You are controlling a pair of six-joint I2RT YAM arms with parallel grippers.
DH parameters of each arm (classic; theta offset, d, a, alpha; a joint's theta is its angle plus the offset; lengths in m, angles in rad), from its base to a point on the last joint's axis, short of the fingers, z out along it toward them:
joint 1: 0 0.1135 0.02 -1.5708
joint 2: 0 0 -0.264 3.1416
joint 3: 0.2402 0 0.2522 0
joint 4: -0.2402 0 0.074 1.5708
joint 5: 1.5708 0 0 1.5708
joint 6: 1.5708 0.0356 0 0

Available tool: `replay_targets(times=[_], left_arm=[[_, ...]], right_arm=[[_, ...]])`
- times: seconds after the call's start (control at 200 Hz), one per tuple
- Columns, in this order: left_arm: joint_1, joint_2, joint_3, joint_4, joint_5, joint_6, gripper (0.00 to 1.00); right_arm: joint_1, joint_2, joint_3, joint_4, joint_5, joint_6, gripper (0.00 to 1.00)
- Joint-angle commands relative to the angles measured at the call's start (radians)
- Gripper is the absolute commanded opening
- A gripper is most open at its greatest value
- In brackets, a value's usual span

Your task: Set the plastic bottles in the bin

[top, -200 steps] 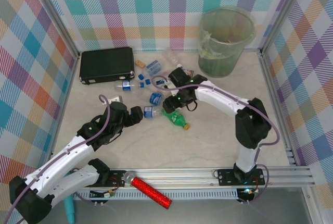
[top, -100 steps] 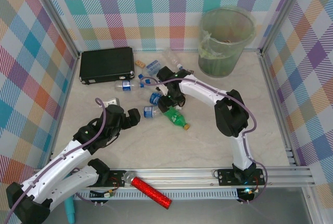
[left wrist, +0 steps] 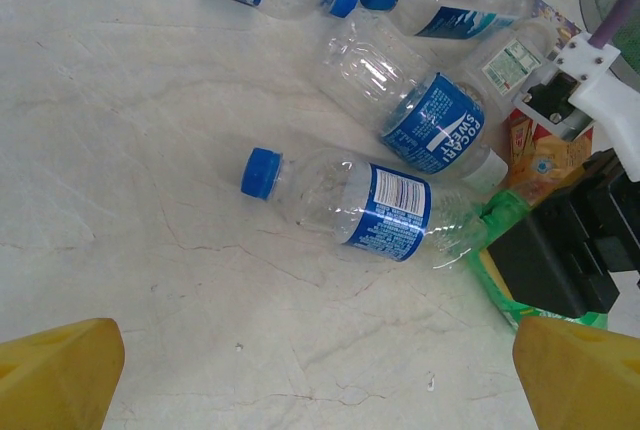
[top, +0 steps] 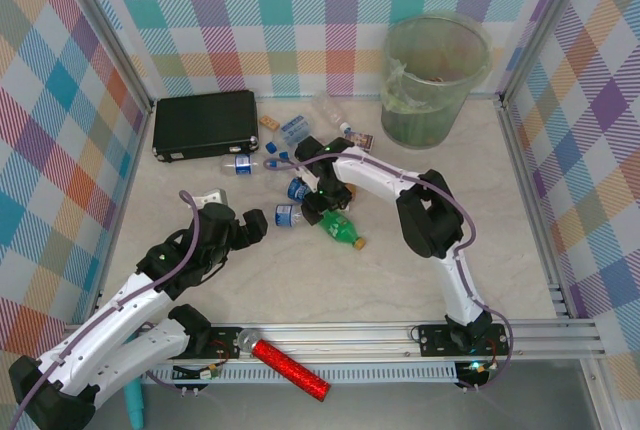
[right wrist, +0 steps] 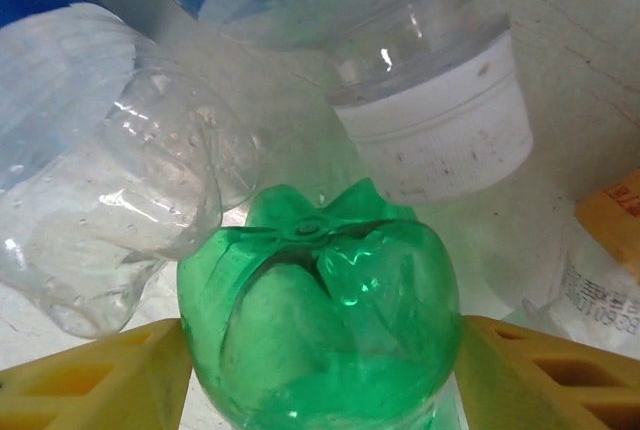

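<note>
The green bottle [top: 338,228] is seen lying on its side near the middle of the table [top: 400,270], its yellow cap pointed toward the near right. Its base is flanked by the right gripper [top: 320,201]. In the right wrist view the green base [right wrist: 320,330] is seen between the two yellow fingers [right wrist: 90,375], which are not yet closed on its sides; the bottle is not yet pinched and rests on the table.

Just left of it a clear bottle with a blue label and blue cap [left wrist: 350,200] is laid on its side. A second clear bottle with a blue label [left wrist: 410,100] is found just beyond, its white cap [right wrist: 440,130] close to the green base. More clear, blue-capped bottles are scattered toward the far left of this cluster.

The bin [top: 440,115] is stood upright in the far right corner, well apart from the cluster.

The left gripper [top: 243,220] is held just left of the bottles. Its fingers [left wrist: 60,375] are spread wide, and nothing is gripped between them.

A flat black case [top: 205,122] is set at the far left, and a red glittery cylinder [top: 290,369] is laid on the near rail.
</note>
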State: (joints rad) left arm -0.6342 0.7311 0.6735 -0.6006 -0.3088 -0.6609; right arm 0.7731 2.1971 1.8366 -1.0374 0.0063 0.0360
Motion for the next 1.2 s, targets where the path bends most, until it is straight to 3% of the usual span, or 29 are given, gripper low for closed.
replay_targets(times=[0.0,0.355,0.56,0.935,1.195], left_arm=[[-0.006,-0.001,-0.009,-0.021,-0.019,0.014,1.00],[-0.007,0.011,-0.001,-0.021,-0.018,0.016,1.00],[-0.006,0.010,0.011,-0.034,-0.022,0.017,0.99],[-0.007,0.013,0.045,-0.042,-0.013,0.017,1.00],[-0.004,0.029,0.091,-0.004,0.034,0.034,1.00]], right_arm=[[0.008,0.037,0.013,-0.027,-0.001,-0.015,0.69],[0.008,0.046,-0.007,-0.010,-0.009,-0.018,0.71],[0.009,0.001,-0.029,0.008,-0.019,-0.006,0.59],[0.008,-0.253,-0.102,0.102,-0.017,0.030,0.57],[-0.004,-0.504,-0.221,0.284,0.070,0.052,0.57]])
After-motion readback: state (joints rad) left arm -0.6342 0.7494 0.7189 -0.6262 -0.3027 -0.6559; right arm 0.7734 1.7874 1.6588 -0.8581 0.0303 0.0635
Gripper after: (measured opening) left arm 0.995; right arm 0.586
